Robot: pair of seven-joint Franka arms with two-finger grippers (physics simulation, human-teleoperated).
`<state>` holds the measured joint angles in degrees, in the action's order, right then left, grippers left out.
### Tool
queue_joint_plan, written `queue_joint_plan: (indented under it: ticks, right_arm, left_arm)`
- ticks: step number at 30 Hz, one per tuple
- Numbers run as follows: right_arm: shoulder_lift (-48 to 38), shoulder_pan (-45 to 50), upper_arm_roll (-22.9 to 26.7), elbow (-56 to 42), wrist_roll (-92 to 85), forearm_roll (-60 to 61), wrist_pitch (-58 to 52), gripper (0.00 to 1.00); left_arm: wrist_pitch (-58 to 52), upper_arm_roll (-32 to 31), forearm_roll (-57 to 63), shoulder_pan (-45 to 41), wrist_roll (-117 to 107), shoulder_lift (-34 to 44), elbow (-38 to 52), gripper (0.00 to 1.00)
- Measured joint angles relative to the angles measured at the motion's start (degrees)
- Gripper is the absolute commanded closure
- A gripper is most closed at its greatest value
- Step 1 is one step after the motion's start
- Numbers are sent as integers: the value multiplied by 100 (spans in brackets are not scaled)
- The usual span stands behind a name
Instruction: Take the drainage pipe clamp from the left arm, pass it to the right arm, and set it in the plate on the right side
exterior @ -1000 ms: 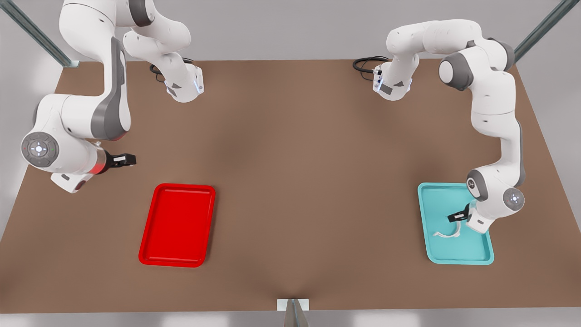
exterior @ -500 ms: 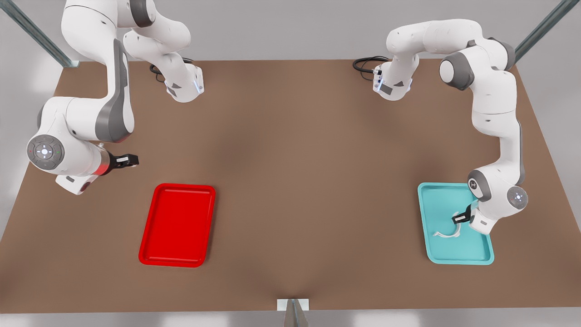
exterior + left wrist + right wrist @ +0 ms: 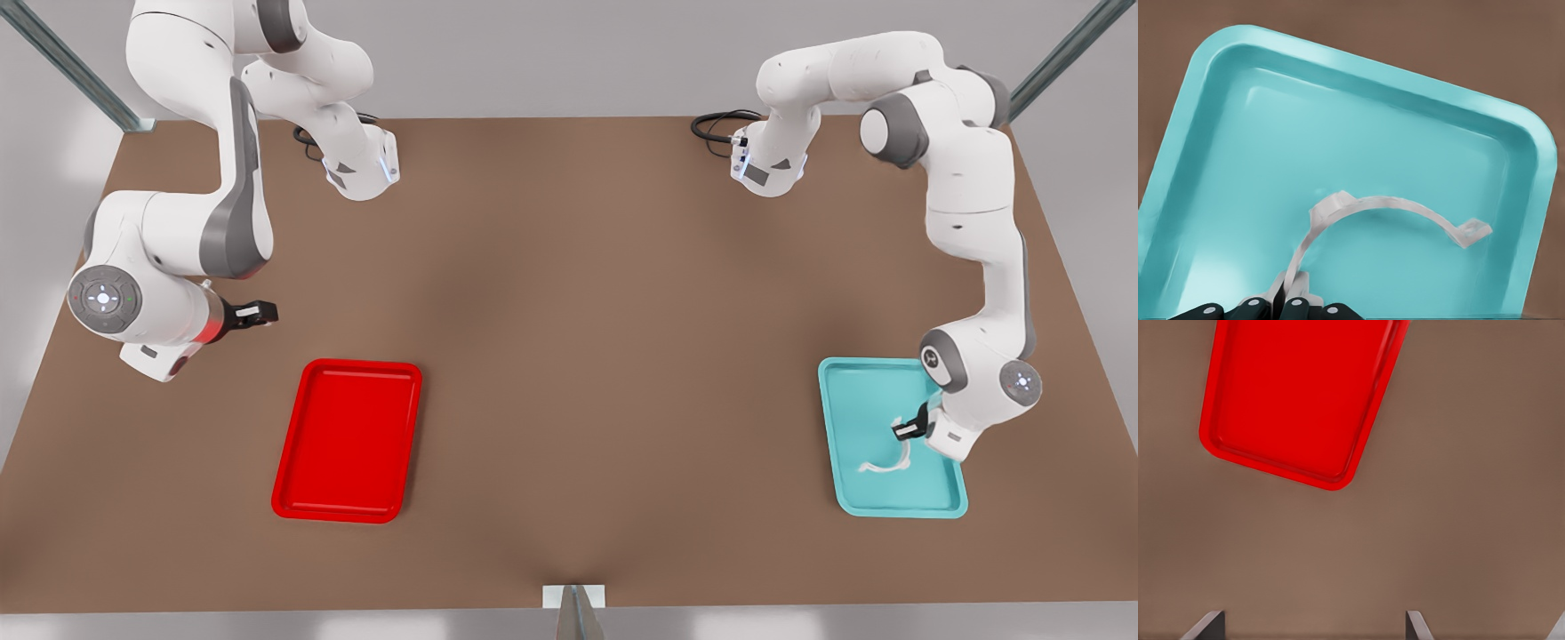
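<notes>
Reaching down over the teal rectangular tray (image 3: 852,391), the left gripper (image 3: 906,431) has its fingers pinched on 1 end of the small white plastic half-ring pipe clamp (image 3: 1388,212) — the clamp is inside the teal tray. The right gripper (image 3: 258,313), fingers apart, points down above the brown table (image 3: 569,293), near the glossy red rectangular plate (image 3: 348,440). Count — 2 arms, 2 trays, 1 clamp.
</notes>
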<state>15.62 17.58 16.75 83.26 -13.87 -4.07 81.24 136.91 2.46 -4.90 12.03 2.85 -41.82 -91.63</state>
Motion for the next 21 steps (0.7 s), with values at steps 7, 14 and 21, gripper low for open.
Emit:
queue_joint_plan:
  ticks: [7, 14, 21]
  right_arm:
    - [807, 225, -114, -729, -144, 816, 48, 0]
    - [1912, 456, -428, -1014, -1410, 2589, 714, 0]
    - [2180, 750, -767, -982, -2724, 3135, 1807, 0]
  left_arm:
    - [-605, -64, 20, -1409, -557, 575, 361, 79]
    - [-1304, -369, 35, -2821, -1374, 317, 1288, 79]
    - [-1558, -567, 108, -4003, -2491, -577, 2756, 79]
